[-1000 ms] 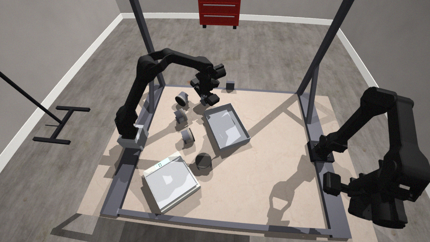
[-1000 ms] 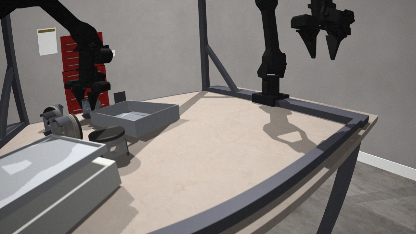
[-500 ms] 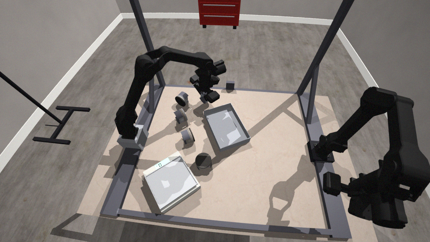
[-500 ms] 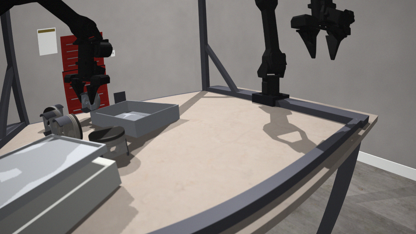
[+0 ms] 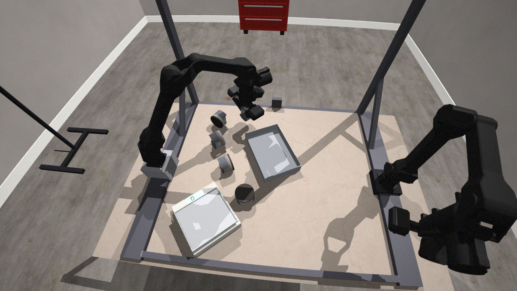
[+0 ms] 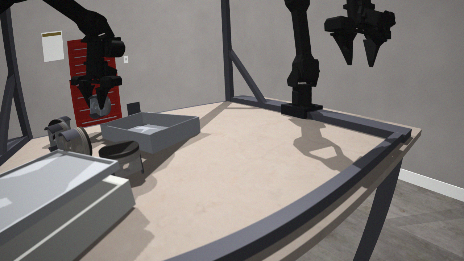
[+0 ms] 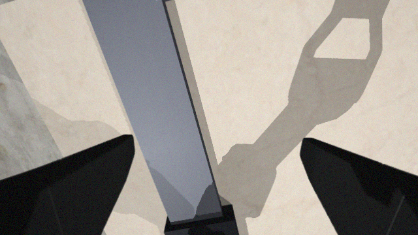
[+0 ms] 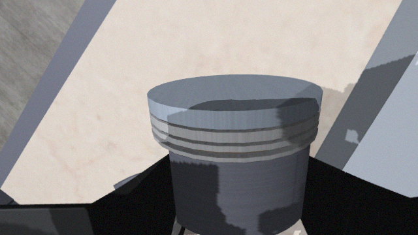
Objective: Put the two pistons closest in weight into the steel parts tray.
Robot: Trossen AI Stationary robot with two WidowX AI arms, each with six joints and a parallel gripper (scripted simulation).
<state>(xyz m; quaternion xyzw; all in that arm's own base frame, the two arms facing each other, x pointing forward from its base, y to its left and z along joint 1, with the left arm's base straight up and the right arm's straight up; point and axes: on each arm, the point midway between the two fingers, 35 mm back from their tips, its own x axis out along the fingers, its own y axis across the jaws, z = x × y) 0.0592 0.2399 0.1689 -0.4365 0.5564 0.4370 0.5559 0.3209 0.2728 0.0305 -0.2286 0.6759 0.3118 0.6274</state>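
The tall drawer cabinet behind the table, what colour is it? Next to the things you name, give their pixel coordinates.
Red, with pale grey handles [image 5: 263, 19]; the exterior view shows it best.

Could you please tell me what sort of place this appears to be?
Probably a mechanic's workshop or parts bench: a red drawer cabinet stands by the wall, and a digital scale and engine pistons sit on the framed table.
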